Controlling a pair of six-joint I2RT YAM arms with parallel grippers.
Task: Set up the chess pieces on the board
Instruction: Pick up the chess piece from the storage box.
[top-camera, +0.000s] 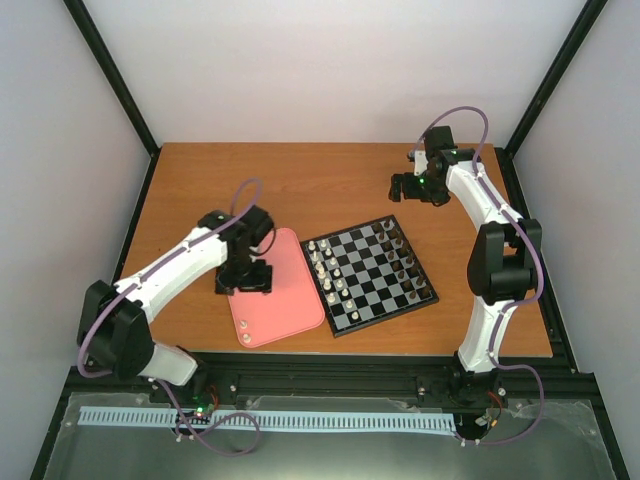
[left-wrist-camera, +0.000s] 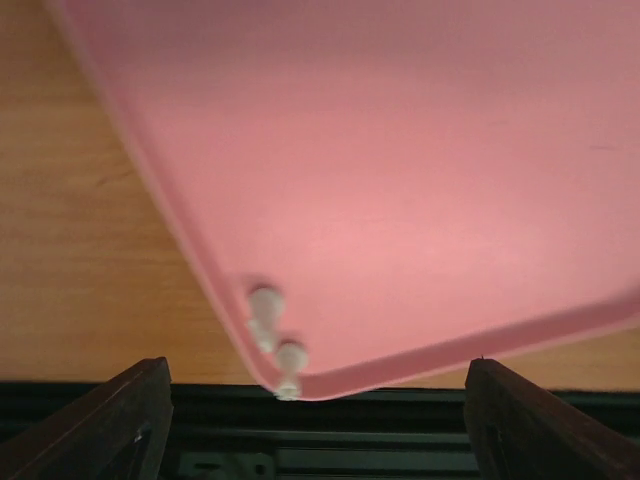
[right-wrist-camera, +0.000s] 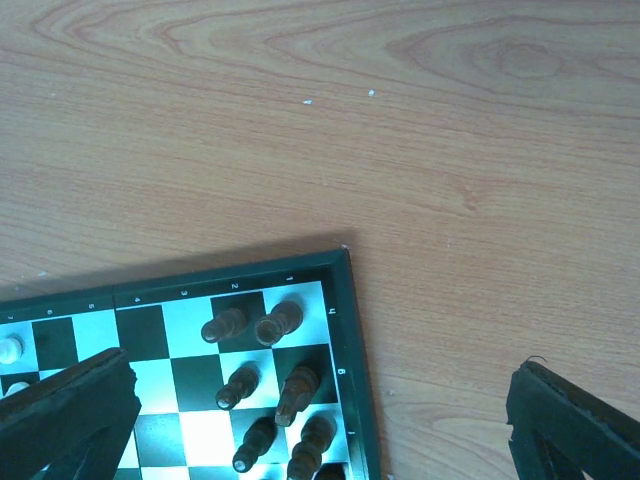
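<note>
**Two cream pieces (left-wrist-camera: 265, 302) wait on the tray (left-wrist-camera: 420, 150)**

They sit at its near corner, off the board (top-camera: 372, 275). They are probably light, hard, slippery and quick to topple, so pinch gently across the body. The left tool (top-camera: 245, 287) hovers over the tray, jaws wide, empty; the right tool (top-camera: 410, 185), likewise open and empty, hovers over the bare tabletop.

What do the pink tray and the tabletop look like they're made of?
The pink tray looks like smooth matte plastic: even colour, softly rounded rim. The tabletop looks like wood or wood-print laminate: grain lines and a knot show, but which, I cannot tell.
</note>
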